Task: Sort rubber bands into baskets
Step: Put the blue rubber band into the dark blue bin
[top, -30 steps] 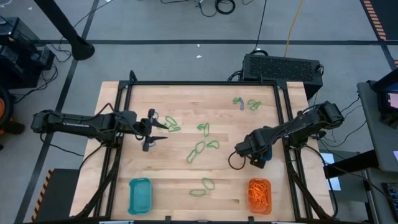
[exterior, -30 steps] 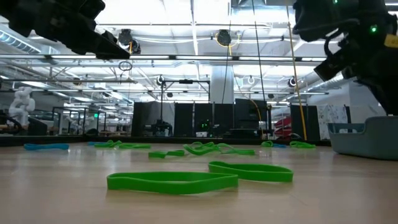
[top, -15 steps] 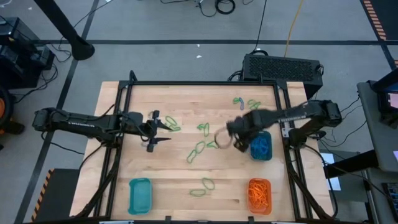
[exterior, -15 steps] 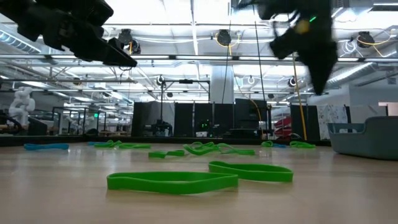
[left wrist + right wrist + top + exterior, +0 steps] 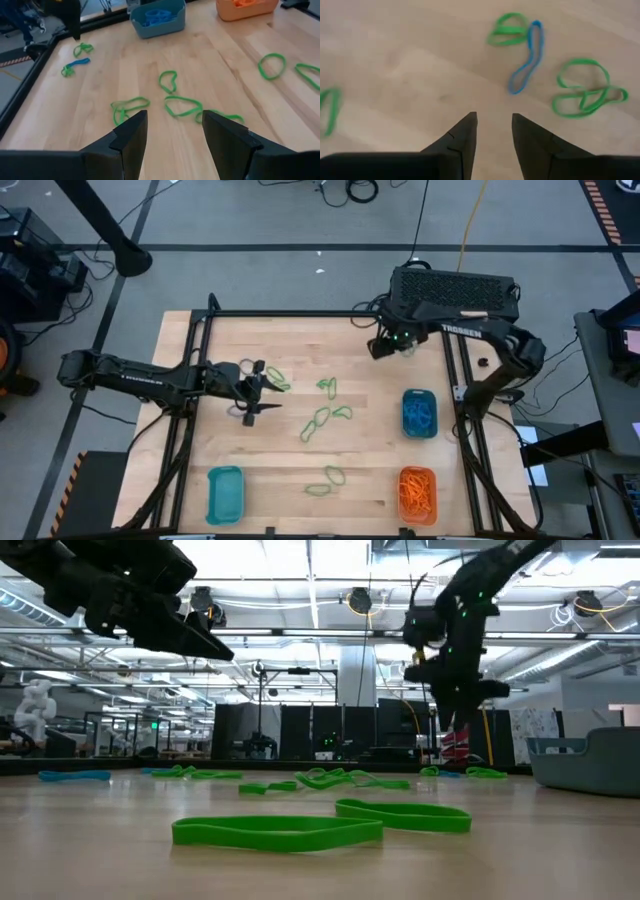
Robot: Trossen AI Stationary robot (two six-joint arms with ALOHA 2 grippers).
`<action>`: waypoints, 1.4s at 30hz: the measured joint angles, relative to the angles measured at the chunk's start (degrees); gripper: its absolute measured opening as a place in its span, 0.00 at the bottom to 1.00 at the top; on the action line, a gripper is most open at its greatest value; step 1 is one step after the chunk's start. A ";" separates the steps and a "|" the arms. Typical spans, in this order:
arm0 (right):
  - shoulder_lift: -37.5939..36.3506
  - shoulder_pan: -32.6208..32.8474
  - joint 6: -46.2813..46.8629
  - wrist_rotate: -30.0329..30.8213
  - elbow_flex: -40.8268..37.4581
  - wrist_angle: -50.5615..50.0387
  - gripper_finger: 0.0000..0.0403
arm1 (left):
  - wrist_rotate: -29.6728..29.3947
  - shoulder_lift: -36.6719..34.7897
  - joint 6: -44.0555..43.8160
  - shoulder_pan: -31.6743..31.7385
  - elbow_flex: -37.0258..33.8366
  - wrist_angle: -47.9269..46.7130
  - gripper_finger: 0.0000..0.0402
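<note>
Green rubber bands (image 5: 318, 420) lie scattered on the wooden table, and two more (image 5: 325, 482) lie near the front edge. At the far right, a blue band (image 5: 525, 57) lies among green ones (image 5: 585, 95). My right gripper (image 5: 493, 130) hangs open above that group (image 5: 395, 345), pointing down and holding nothing. My left gripper (image 5: 263, 388) hovers open above the green bands (image 5: 129, 107) at centre left, also holding nothing. An empty teal basket (image 5: 225, 493) stands at the front left. The blue basket (image 5: 419, 412) holds blue bands and the orange basket (image 5: 417, 490) holds orange ones.
A black frame rail (image 5: 325, 314) runs along the table's far edge and down both sides. A black box (image 5: 455, 288) stands behind the far right corner. Bare wood lies between the centre bands and the blue basket.
My right gripper has swung from above the blue basket at the right, across the table toward the far edge. It now hangs over the far right group of bands, and the basket is uncovered. My left gripper has crept a little toward the table's right.
</note>
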 joint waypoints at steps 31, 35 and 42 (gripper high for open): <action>13.08 -8.80 -7.08 -2.62 0.24 4.61 0.29 | 0.02 -0.02 -0.37 -0.04 0.01 -0.79 0.49; 13.36 -8.80 -7.03 -2.60 0.22 5.97 0.29 | 0.02 -0.02 -0.42 -0.04 0.00 -0.81 0.49; 14.87 -8.80 -5.54 -2.63 0.24 7.30 0.29 | 0.02 -0.02 -0.44 -0.04 0.02 -0.83 0.49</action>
